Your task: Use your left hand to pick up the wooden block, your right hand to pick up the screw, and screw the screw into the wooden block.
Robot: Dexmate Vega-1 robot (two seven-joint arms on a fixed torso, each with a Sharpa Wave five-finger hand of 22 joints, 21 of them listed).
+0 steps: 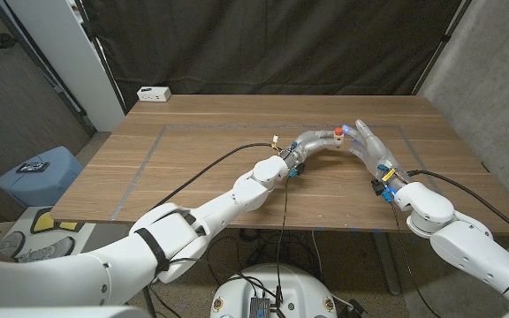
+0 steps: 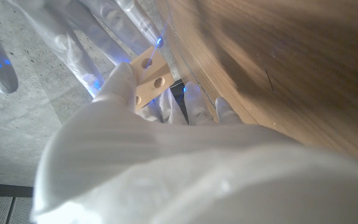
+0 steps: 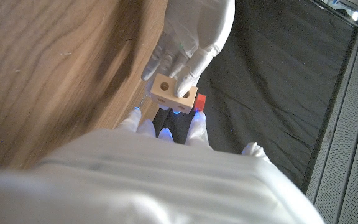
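My left hand (image 1: 310, 142) holds a small pale wooden block (image 3: 169, 91) with round holes above the table's middle; the block also shows in the left wrist view (image 2: 151, 78), past my left hand (image 2: 142, 149). A red screw head (image 1: 338, 132) sits at the block's side (image 3: 200, 101), its shaft in the block. My right hand (image 1: 371, 148) reaches in from the right with fingers straight and spread. Its fingertips (image 3: 194, 124) are right at the red head, while its thumb (image 3: 252, 149) stands apart. I cannot tell whether they touch the screw.
The wooden table (image 1: 193, 177) has grey tape lines marking a rectangle. A white box (image 1: 154, 94) sits at its far left corner. A blue stool with a phone (image 1: 38, 172) stands off the table's left side. Black curtains hang behind.
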